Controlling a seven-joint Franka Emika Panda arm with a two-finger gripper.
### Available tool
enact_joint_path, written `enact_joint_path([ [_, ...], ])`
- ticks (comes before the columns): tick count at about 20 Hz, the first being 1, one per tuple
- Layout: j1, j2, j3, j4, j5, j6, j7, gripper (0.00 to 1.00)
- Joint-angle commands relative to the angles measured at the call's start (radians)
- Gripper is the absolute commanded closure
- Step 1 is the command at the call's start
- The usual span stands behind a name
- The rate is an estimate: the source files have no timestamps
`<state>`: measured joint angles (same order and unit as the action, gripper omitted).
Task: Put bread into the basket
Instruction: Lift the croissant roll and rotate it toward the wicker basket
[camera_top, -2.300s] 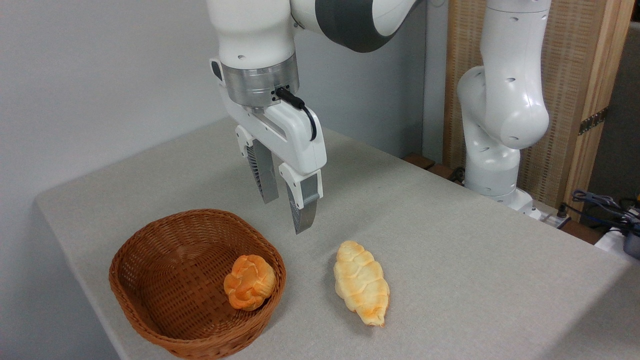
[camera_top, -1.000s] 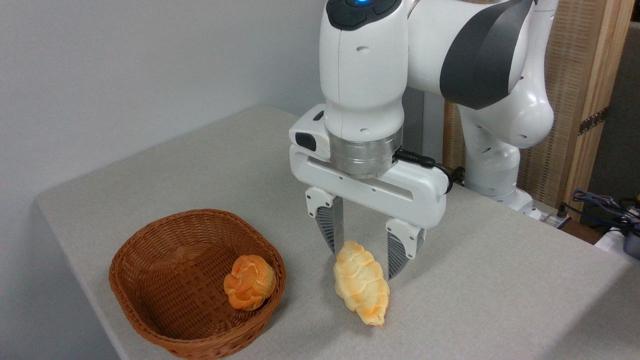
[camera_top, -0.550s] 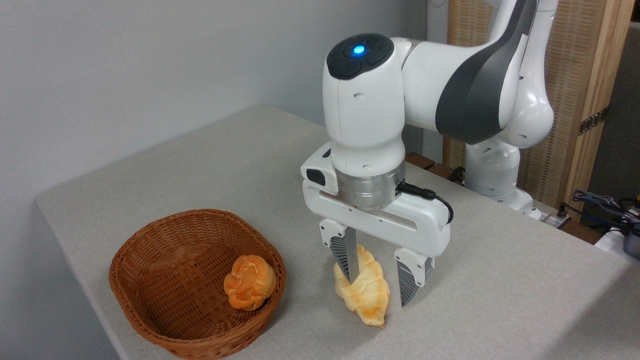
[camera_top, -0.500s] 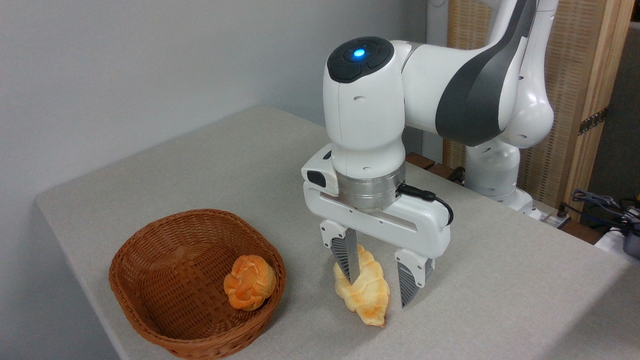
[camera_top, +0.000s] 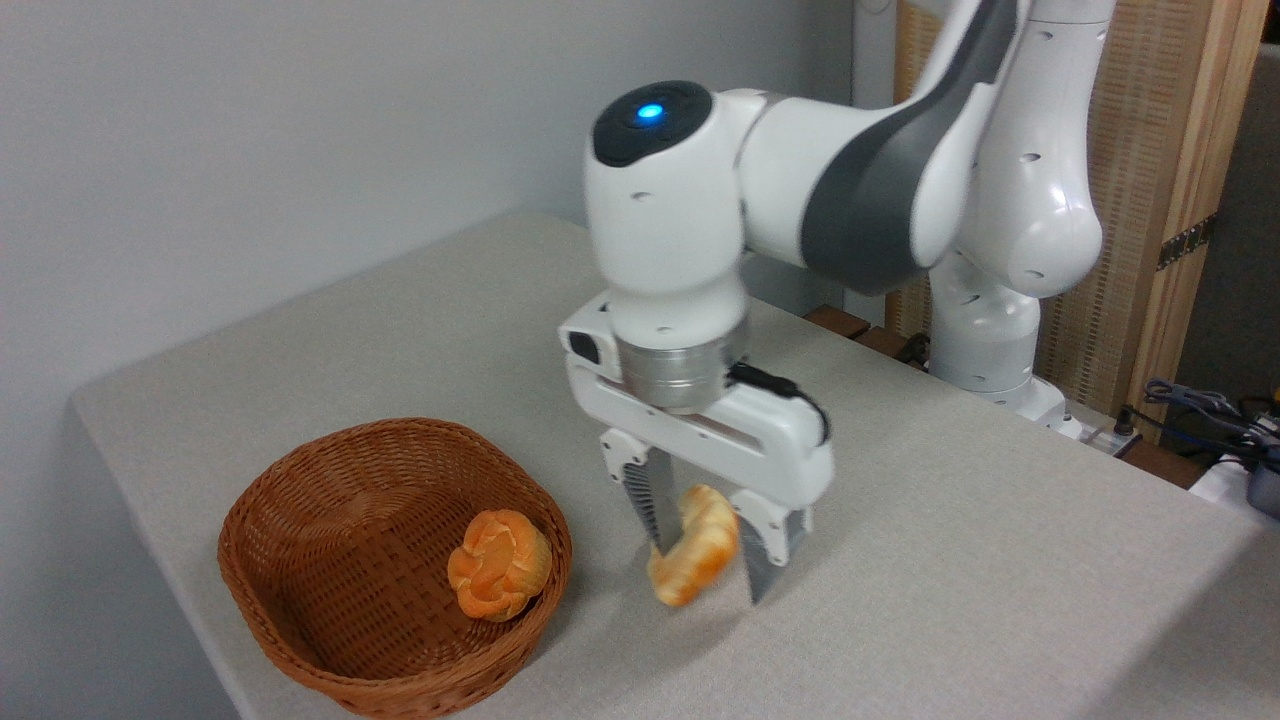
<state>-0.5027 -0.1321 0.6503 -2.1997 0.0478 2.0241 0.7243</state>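
1. The pale-yellow braided loaf of bread (camera_top: 693, 548) is tipped up on the grey table (camera_top: 950, 560), loose between the open fingers
2. The white two-finger gripper (camera_top: 705, 555) is open around it
3. The reddish-brown wicker basket (camera_top: 300, 520), at nine o'clock, is holding an orange knotted bun (camera_top: 499, 563)

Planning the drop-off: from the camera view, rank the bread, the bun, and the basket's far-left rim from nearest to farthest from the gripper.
1. bread: loose between the fingers of the gripper.
2. bun: left, against the near wall of the basket.
3. The basket's far-left rim: farthest left.
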Motion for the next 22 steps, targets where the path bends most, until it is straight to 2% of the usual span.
enact_joint_path([
  [1, -0.042, 0.006, 0.003, -0.011, 0.015, 0.024, -0.023, 0.0],
  [3, -0.056, 0.006, 0.003, -0.011, 0.014, 0.024, -0.023, 0.0],
  [4, -0.054, 0.006, 0.003, -0.011, 0.014, 0.024, -0.022, 0.1],
  [6, -0.054, 0.006, 0.003, -0.009, 0.011, 0.024, -0.013, 0.5],
  [7, -0.054, 0.006, 0.003, -0.009, 0.009, 0.024, -0.011, 0.63],
  [8, -0.054, 0.006, 0.003, -0.009, 0.007, 0.022, -0.01, 0.71],
  [10, -0.054, 0.006, 0.003, -0.009, 0.003, 0.024, -0.01, 0.75],
  [22, -0.054, 0.006, 0.003, -0.008, -0.002, 0.024, -0.01, 0.75],
])
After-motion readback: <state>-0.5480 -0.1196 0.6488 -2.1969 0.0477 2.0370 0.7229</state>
